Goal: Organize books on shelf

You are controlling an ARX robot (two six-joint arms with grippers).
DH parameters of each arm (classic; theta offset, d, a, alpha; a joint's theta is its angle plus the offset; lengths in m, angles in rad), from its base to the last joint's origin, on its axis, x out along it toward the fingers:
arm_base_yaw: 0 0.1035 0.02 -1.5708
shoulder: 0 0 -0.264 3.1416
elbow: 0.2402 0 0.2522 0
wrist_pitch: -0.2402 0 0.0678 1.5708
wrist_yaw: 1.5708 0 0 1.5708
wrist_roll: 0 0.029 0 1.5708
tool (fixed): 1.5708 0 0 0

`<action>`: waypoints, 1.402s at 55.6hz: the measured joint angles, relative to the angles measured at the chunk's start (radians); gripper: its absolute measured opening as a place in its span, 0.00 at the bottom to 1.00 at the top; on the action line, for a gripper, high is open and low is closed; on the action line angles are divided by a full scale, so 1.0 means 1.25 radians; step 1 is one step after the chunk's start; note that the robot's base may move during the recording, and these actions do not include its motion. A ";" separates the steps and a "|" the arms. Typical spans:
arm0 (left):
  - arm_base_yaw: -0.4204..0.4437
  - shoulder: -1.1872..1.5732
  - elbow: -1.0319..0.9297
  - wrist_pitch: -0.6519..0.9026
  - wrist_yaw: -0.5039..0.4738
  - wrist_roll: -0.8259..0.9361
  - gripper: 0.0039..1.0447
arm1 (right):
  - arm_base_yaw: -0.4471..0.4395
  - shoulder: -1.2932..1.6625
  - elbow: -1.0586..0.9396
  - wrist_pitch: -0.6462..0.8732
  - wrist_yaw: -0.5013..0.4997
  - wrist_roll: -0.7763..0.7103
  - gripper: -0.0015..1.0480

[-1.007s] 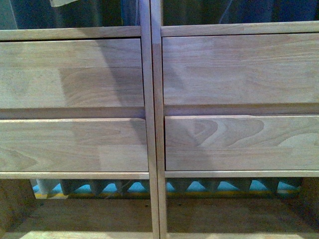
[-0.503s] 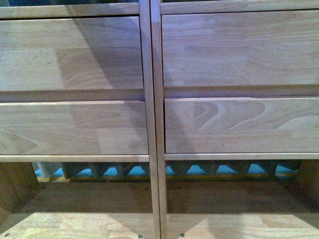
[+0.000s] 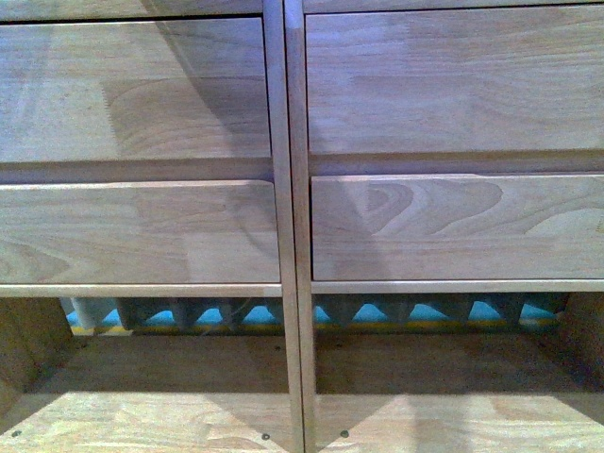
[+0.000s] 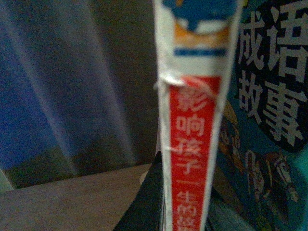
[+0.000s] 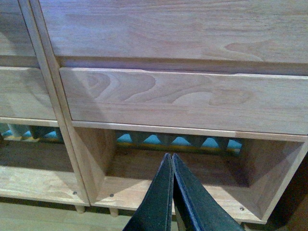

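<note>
The pale wood shelf (image 3: 293,226) fills the front view: four plain drawer fronts over two open-backed bottom compartments. No arm or book shows there. In the left wrist view my left gripper (image 4: 180,202) is shut on a thin book (image 4: 192,144) with a whitish spine bearing a red band of Chinese characters; dark fingers (image 4: 144,202) flank the spine. Right beside it is a dark blue-green book (image 4: 269,106) with large white characters on its cover. In the right wrist view my right gripper (image 5: 171,161) is shut on nothing, pointing at the shelf's (image 5: 183,96) lower right compartment.
Blue and yellow patterned material (image 3: 283,316) shows through the open back of the bottom compartments. A central double upright (image 3: 288,142) splits the two columns. Short peg legs (image 5: 113,211) stand on a pale floor. Dark drapery-like backdrop (image 4: 72,96) lies behind the held book.
In the front view the shelf has slid upward in the picture: the top compartments have left view and more of the bottom compartments' floor boards shows.
</note>
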 joint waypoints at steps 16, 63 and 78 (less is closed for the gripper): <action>-0.013 0.054 0.128 -0.095 -0.036 -0.005 0.06 | 0.000 -0.020 -0.022 0.005 0.000 0.000 0.03; -0.076 0.055 0.157 -0.168 -0.084 -0.005 0.24 | 0.000 -0.058 -0.056 0.010 0.000 0.000 0.03; -0.076 0.055 0.157 -0.171 -0.085 -0.005 0.67 | 0.000 -0.058 -0.056 0.010 0.000 0.000 0.03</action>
